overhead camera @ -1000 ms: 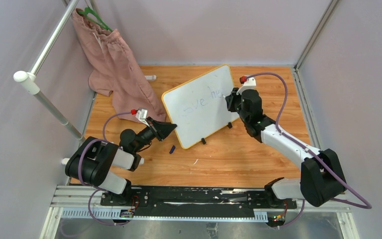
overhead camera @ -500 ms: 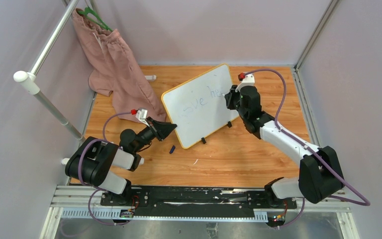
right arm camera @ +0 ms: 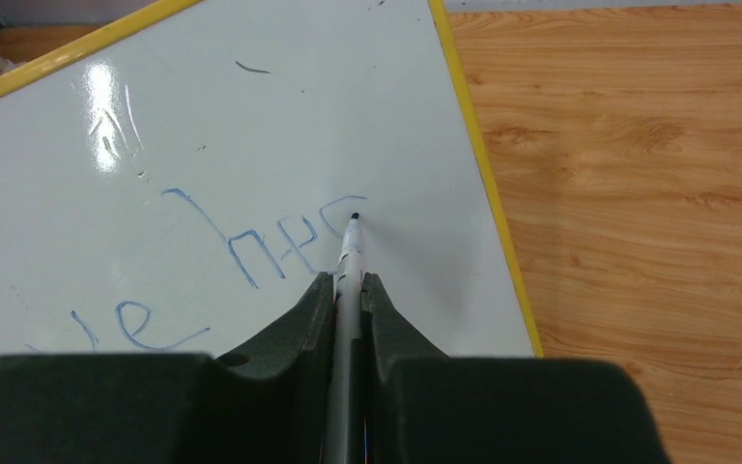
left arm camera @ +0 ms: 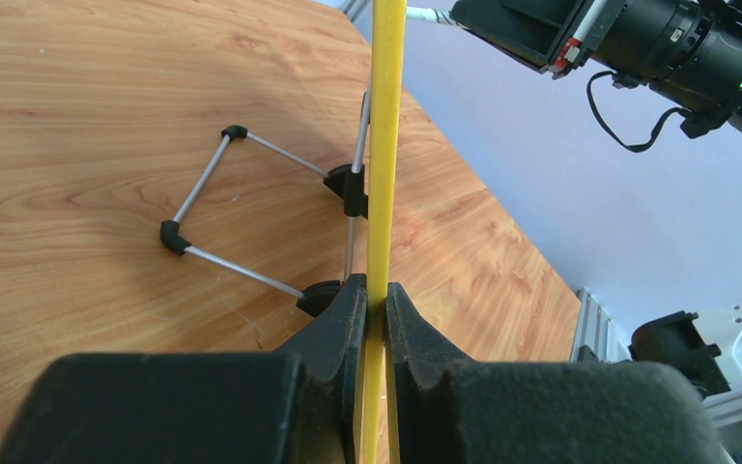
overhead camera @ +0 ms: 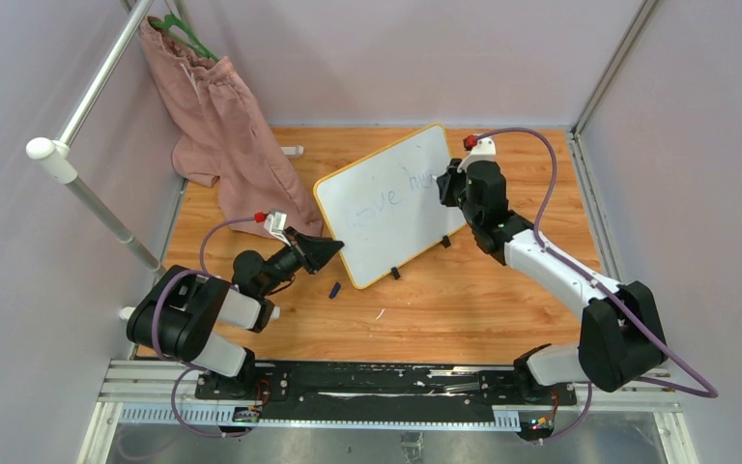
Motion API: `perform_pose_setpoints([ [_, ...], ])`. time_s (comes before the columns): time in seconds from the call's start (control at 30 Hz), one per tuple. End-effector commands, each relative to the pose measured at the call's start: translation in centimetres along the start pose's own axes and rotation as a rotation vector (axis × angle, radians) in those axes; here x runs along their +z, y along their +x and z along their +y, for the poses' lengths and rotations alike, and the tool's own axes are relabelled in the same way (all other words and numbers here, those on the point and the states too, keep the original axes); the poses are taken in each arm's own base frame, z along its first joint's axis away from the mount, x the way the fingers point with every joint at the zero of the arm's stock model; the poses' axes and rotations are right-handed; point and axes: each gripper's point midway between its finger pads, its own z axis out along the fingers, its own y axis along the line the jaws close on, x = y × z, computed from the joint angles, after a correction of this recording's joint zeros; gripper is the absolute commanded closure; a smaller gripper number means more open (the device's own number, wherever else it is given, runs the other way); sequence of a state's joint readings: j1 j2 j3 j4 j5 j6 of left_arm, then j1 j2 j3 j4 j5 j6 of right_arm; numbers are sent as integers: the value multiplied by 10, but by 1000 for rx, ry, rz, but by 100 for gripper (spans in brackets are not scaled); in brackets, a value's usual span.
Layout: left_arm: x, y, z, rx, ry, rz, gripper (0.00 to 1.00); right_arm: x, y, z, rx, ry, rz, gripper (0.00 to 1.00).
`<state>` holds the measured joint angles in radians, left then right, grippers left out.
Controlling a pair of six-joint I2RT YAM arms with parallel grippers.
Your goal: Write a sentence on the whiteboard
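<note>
The whiteboard (overhead camera: 386,208), white with a yellow frame, stands tilted in the middle of the table. My left gripper (overhead camera: 336,246) is shut on its near left edge; in the left wrist view the yellow frame (left arm camera: 385,145) runs up from between the jaws of that gripper (left arm camera: 375,295). My right gripper (overhead camera: 444,184) is shut on a marker (right arm camera: 350,253), whose tip touches the board (right arm camera: 251,97) at the end of a blue stroke. The sentence (right arm camera: 251,251) is faint blue handwriting, seen upright in the right wrist view, and it also shows as the words (overhead camera: 401,193) across the board from above.
A pink garment (overhead camera: 222,126) hangs from a rail on a green hanger at the back left. A metal pole (overhead camera: 87,193) slants along the left side. A small dark cap (overhead camera: 334,289) lies near the board's front corner. The board's wire stand (left arm camera: 242,213) rests on the wood.
My right gripper has shifted slightly toward the far edge of the board with the marker, adding strokes to the second word. The left gripper and the board have stayed still.
</note>
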<state>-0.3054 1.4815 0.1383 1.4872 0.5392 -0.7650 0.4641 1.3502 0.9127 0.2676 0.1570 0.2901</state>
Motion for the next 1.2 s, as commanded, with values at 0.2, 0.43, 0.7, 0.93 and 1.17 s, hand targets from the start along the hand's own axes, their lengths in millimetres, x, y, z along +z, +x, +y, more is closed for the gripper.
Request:
perform_pose_setpoints([
  [0.2, 2, -9, -15, 51, 59, -33, 100, 6, -23, -6, -14, 30, -48, 100],
  [0.43, 2, -9, -14, 50, 58, -32, 100, 7, -21, -7, -11, 31, -47, 100],
  [0.7, 2, -9, -15, 52, 60, -34, 100, 8, -26, -3, -6, 14, -58, 100],
  [0.93, 2, -10, -16, 52, 62, -37, 100, 9, -11, -4, -5, 13, -19, 100],
  [1.17, 2, -11, -17, 53, 66, -39, 100, 4, 6, -9, -1, 19, 13, 100],
])
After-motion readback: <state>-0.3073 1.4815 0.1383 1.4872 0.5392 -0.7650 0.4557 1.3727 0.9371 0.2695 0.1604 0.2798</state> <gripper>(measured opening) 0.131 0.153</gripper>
